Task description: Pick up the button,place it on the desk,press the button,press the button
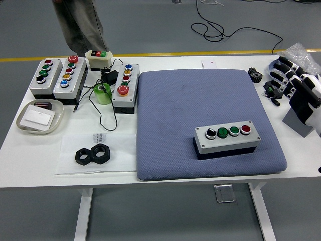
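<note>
1. Firstly, a tray (pixel 56 123) with a white card sits well left of the pad (pixel 200 105), near the table's (pixel 165 178) left edge.
2. Two grey button boxes (pixel 45 78) stand side by side beyond the tray; a person's legs (pixel 77 25) show past the table's far edge behind them.
3. Two black nuts (pixel 93 154) lie on a clear sheet left of the pad's near corner.
4. A green roll (pixel 103 93) and a third box (pixel 125 88) stand just beside the pad's left edge; a small switch unit (pixel 99 59) sits behind them.
5. The button box (pixel 226 138) lies on the pad, toward its near right corner, with one black, two green and one red button on top. Nothing touches it.
6. A black gear (pixel 255 76) lies just right of the pad's far right corner.
7. The right hand (pixel 290 80) hovers well right of the pad, fingers spread, holding nothing.
</note>
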Controlling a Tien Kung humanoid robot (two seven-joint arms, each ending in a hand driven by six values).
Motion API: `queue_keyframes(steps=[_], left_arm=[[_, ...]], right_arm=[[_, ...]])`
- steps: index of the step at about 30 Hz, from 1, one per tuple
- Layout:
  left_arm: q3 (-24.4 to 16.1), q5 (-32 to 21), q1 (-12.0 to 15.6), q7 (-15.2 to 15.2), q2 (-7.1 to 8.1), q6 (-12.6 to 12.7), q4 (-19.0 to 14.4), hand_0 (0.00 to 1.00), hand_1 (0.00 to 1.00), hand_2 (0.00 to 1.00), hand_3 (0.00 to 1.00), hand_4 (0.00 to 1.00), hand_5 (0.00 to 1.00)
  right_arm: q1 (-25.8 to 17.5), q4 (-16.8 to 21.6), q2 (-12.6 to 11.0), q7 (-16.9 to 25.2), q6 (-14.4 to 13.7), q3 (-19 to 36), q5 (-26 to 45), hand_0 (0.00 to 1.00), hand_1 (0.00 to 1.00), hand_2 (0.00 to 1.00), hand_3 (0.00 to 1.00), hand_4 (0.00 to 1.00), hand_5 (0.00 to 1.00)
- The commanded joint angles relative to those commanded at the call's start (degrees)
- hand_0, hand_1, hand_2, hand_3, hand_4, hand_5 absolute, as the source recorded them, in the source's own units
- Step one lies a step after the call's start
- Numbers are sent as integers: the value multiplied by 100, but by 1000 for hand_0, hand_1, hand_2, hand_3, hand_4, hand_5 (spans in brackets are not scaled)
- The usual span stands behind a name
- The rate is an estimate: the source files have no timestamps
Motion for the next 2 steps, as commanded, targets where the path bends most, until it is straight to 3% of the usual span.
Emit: queue_keyframes(steps=[2], left_arm=[[-11, 17, 5, 6, -1, 2, -1, 742, 828, 877, 830, 635, 998]], right_arm=[[-5, -3, 1, -3, -8, -1, -2, 961, 881, 908, 903, 646, 517]])
